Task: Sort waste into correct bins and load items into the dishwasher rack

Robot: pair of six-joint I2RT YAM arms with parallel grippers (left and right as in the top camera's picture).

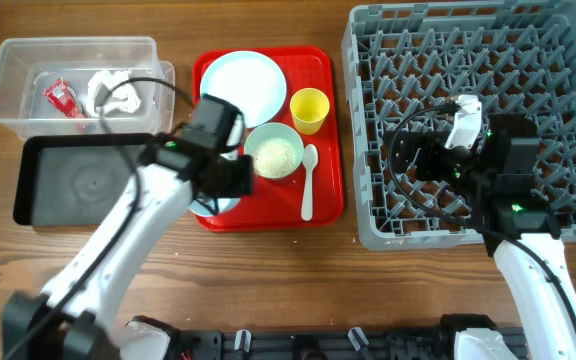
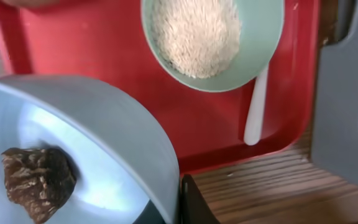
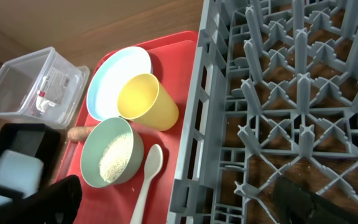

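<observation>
My left gripper (image 1: 226, 185) is shut on the rim of a pale blue bowl (image 2: 104, 143) that holds the brown food lump (image 2: 36, 180), at the red tray's front left. The second bowl (image 1: 273, 152) holds white rice. The white spoon (image 1: 308, 180), yellow cup (image 1: 309, 108) and plate (image 1: 243, 82) lie on the red tray. The carrot (image 3: 79, 132) shows beside the plate. The red wrapper (image 1: 63, 97) and the tissue (image 1: 118, 92) lie in the clear tub (image 1: 18, 70). My right gripper (image 1: 423, 160) is open and empty over the grey rack (image 1: 353, 120).
The black tray (image 1: 78, 180) sits in front of the clear tub, left of the red tray (image 1: 328, 180). The rack stands right of the red tray, close against it. My left arm reaches over the black tray's right end.
</observation>
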